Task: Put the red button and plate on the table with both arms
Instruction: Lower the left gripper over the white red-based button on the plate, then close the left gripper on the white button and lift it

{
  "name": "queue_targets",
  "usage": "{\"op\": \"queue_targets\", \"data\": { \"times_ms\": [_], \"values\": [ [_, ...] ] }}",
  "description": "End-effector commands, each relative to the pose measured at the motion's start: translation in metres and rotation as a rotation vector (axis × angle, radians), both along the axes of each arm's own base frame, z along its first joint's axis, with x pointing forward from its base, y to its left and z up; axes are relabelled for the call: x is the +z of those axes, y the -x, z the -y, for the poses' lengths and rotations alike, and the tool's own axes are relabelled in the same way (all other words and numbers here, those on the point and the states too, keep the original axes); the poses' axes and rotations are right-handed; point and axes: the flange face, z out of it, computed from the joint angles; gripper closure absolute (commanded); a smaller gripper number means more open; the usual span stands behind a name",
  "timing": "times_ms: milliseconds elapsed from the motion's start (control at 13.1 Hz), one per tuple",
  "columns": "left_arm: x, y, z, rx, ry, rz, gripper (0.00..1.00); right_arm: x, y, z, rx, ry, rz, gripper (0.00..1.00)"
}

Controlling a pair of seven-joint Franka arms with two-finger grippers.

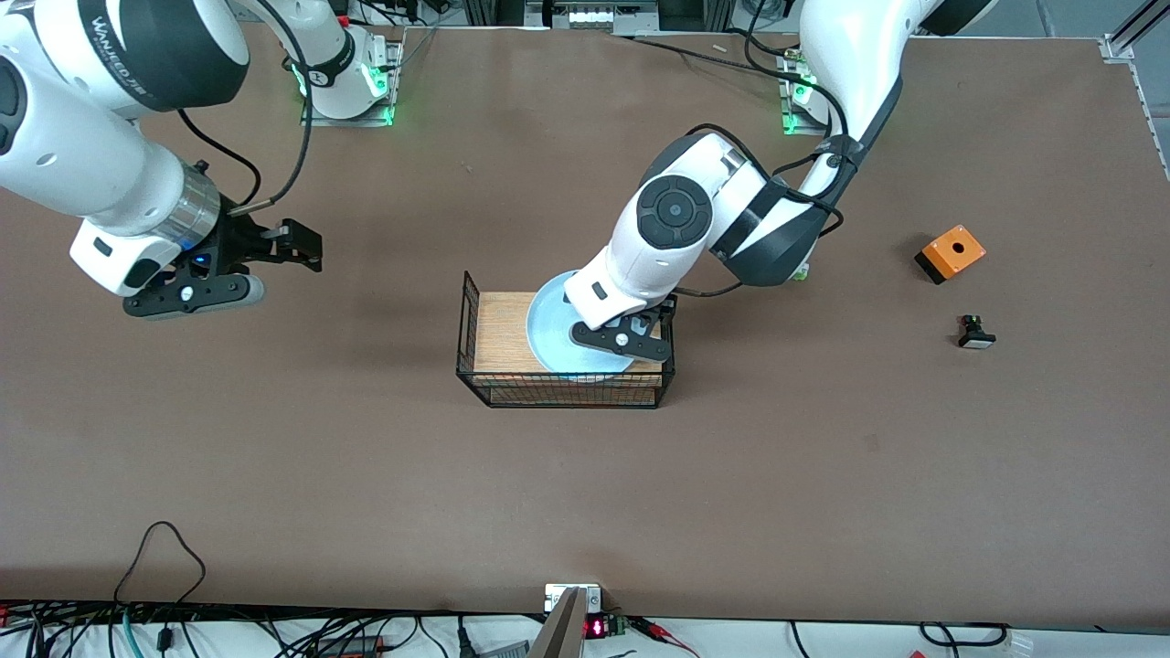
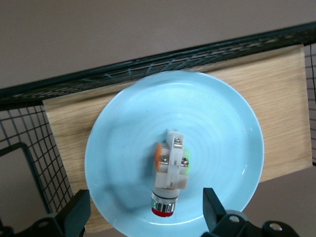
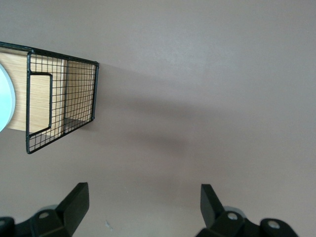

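We see the red button (image 2: 169, 183) lying on its side in the light blue plate (image 2: 123, 148), which sits on the wood-topped wire rack (image 1: 501, 331) on the desk (image 1: 585, 475). Our left claw (image 2: 145, 215) hangs spread over the plate. Our right claw (image 3: 144, 210), spread too, hangs over bare desk toward the right arm's end from the rack.

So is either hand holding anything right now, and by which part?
Nothing is held. The left hand hangs open over the red button lying on the plate on the rack; the right hand hangs open over bare table.
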Motion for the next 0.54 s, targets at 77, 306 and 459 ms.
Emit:
{"op": "queue_targets", "data": {
  "times_ms": [77,306,459],
  "values": [
    [-0.004,0.002,0.019,-0.112,-0.004,0.081,0.0,0.007,0.0,-0.027,-0.092,-0.044,-0.002,0.0],
    [-0.014,0.002,0.027,-0.144,0.014,0.1,0.0,0.007,0.011,-0.06,-0.271,-0.022,-0.019,0.0],
    [-0.014,0.009,0.035,-0.157,0.014,0.106,0.0,0.007,0.015,-0.071,-0.366,-0.013,-0.03,0.0]
  ]
}}
